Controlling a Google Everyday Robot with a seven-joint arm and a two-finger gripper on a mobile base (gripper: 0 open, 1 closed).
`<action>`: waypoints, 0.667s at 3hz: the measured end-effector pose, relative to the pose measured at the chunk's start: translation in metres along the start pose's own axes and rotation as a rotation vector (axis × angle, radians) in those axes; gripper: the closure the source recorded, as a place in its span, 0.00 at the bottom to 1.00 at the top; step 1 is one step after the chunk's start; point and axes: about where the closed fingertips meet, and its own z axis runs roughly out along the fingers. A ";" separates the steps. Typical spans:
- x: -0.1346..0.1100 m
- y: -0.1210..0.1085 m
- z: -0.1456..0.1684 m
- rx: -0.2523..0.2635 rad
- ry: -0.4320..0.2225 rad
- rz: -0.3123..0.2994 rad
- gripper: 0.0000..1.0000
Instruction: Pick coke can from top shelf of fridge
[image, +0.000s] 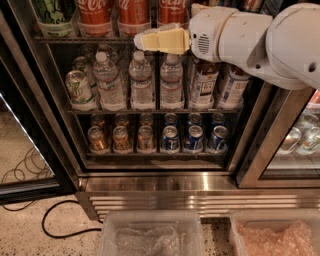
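The pincer (145, 41) hangs at the front of the open fridge (165, 183), level with the edge of the top shelf (85, 38) and pointing to its left. It is wide open, and no can shows in it. The coke can (134, 12) nearest to it stands on the top shelf just above its tip, upright. A second red can (95, 12) stands farther left and a third (172, 10) sits above the pincer's body. The water bottles (141, 82) stand on the rack below it.

By my reading the approach is mostly done. The pincer is at the right shelf but too low. It has yet to rise to can height, close round the can and draw it out.
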 end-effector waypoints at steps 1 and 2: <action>-0.002 0.003 0.002 -0.008 -0.012 -0.012 0.00; -0.002 0.002 0.002 -0.007 -0.012 -0.015 0.13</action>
